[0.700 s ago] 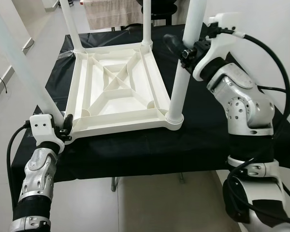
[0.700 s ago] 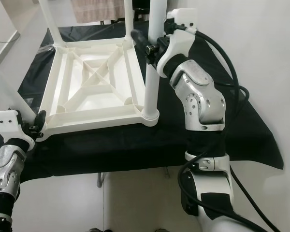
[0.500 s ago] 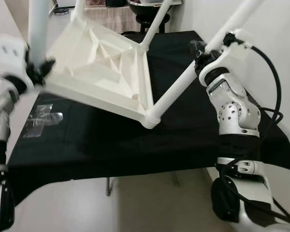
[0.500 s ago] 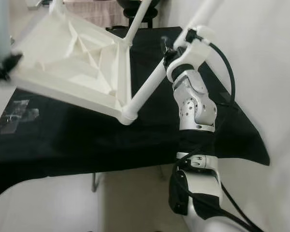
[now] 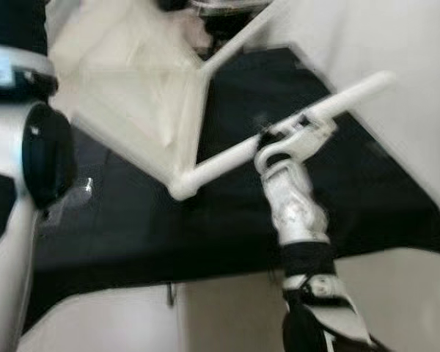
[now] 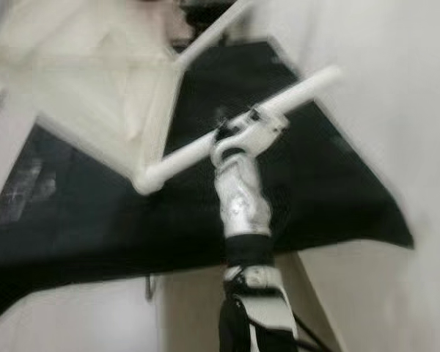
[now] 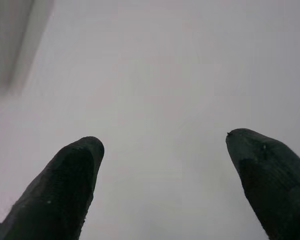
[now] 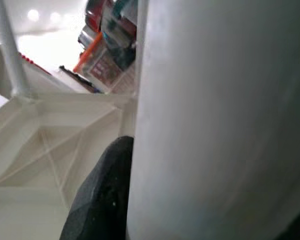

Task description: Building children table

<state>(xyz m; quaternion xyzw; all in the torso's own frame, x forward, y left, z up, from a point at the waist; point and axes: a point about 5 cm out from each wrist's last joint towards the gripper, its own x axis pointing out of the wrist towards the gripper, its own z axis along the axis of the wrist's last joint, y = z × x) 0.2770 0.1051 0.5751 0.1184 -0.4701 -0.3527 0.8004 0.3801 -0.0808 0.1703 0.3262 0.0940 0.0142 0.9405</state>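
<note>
Step in hand: the white children's table [image 5: 143,88] was tipped up off the black-covered desk [image 5: 227,220], its ribbed underside facing the camera; I judged this to be the turning-over of the assembled table, not the fitting of a leg.
Task's thing: the table hung tilted above the desk, one corner socket low and near the cloth; whether it touched the cloth could not be told through the blur.
Right pincer [image 5: 268,139]: closed around a white table leg [image 5: 293,125], which ran slantwise from that low corner up toward the wall; in the right wrist view the leg sat close against one black finger [image 8: 102,195].
Left pincer [image 7: 162,187]: fingers spread apart with nothing between them, facing a plain pale surface; the left arm [image 5: 15,169] stood large and close at the side of the head view.
Next move calls for: probably a second hold on the frame by the free left pincer, since one grip on a single leg gives poor control of the swing.
Risk: the raised leg end lay near the wall.
Surface: a desk draped in black cloth.
Room: pale walls and pale floor; both head views were motion-blurred.
</note>
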